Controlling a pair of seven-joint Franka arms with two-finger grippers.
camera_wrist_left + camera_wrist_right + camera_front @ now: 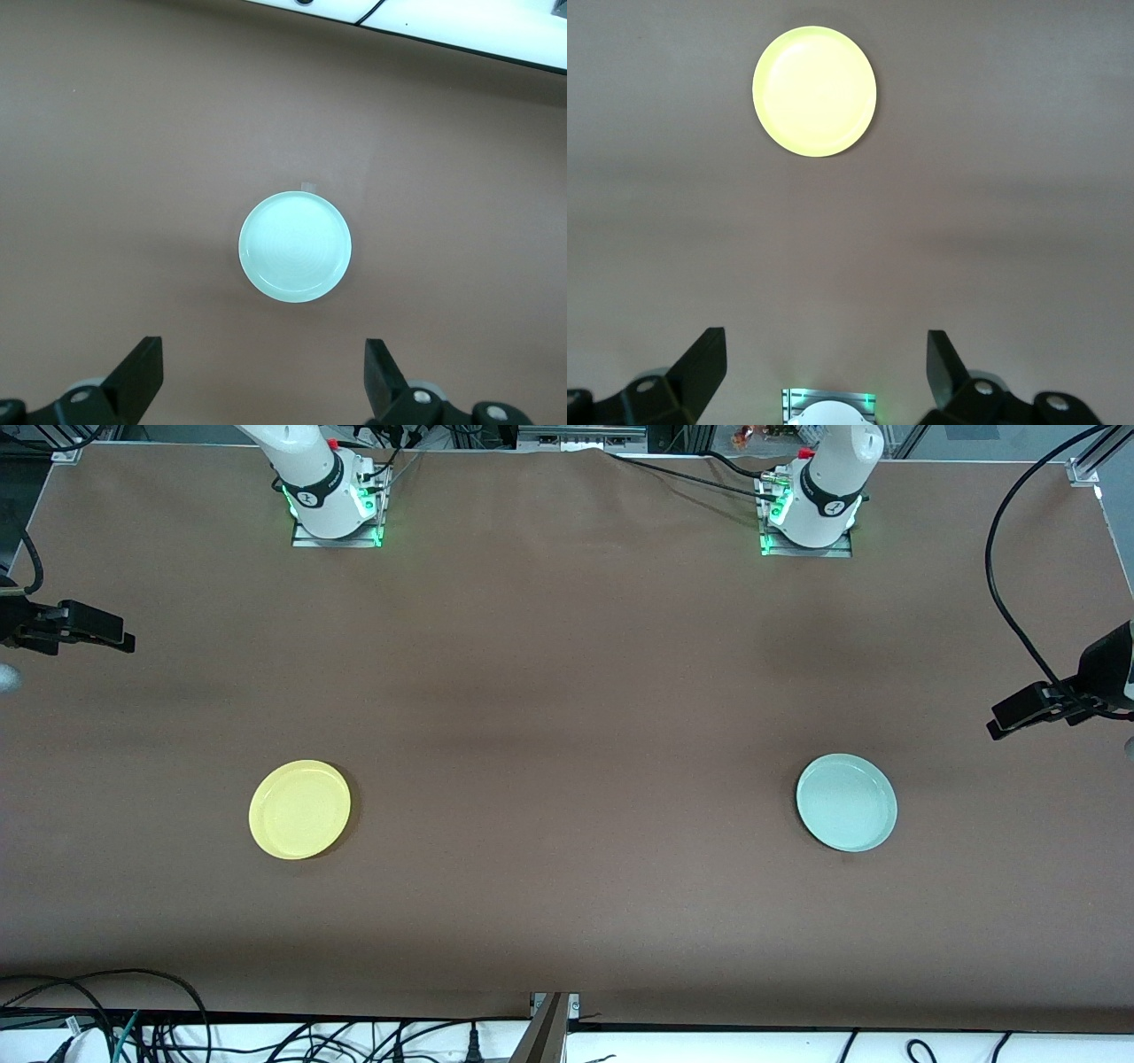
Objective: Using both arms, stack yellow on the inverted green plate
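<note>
The yellow plate [299, 809] lies rim up on the brown table toward the right arm's end; it also shows in the right wrist view [814, 91]. The pale green plate [846, 802] lies toward the left arm's end, its hollow side seemingly down, and it shows in the left wrist view [295, 246]. The two plates are far apart. My right gripper [120, 638] hangs high over the table's edge at its own end, open and empty [826, 345]. My left gripper [1001, 724] hangs high over its end of the table, open and empty [263, 354].
The right arm's base [335, 505] and the left arm's base [808, 514] stand along the table edge farthest from the front camera. Cables [133, 1027] lie below the nearest edge. A small pale mark [308, 187] sits on the cloth beside the green plate.
</note>
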